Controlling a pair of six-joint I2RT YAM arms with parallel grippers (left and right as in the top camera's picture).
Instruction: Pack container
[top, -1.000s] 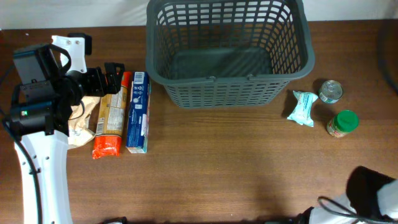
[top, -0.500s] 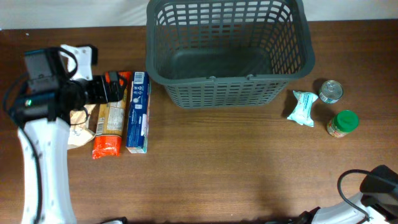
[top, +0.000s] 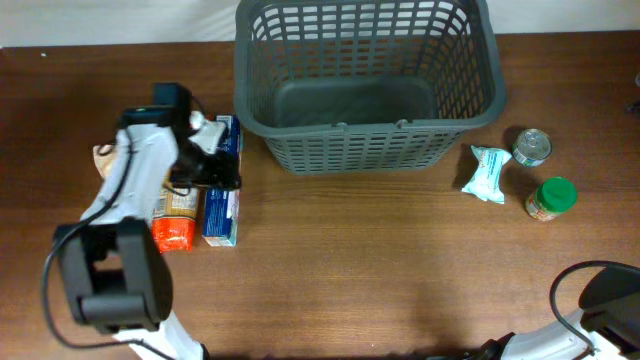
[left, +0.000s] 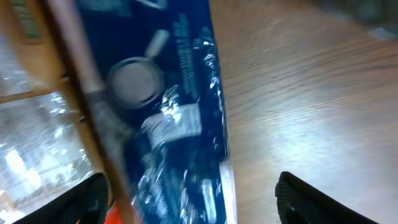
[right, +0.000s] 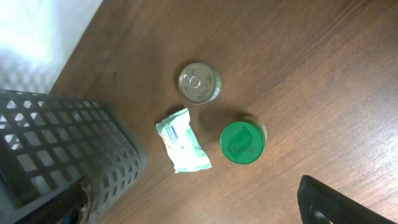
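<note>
The container (top: 370, 128), a large dark grey slotted basket, stands empty at the back centre; its corner shows in the right wrist view (right: 56, 155). My left gripper (top: 214, 162) hovers low over a blue box (top: 221, 205) left of the container. In the left wrist view the gripper (left: 193, 205) is open, with its fingers on either side of the blue box (left: 174, 112) and not closed on it. My right gripper (right: 205, 214) is open and empty, high above the table's right side.
An orange packet (top: 172, 230) and a tan bag (top: 104, 158) lie left of the blue box. A mint green packet (top: 487, 172), a tin can (top: 531, 147) and a green-lidded jar (top: 551, 197) sit right of the container. The right arm (top: 605, 300) is at the front right corner.
My left arm has swung right, from over the tan bag and orange packet to over the blue box. The right arm has shifted at the front right corner.
</note>
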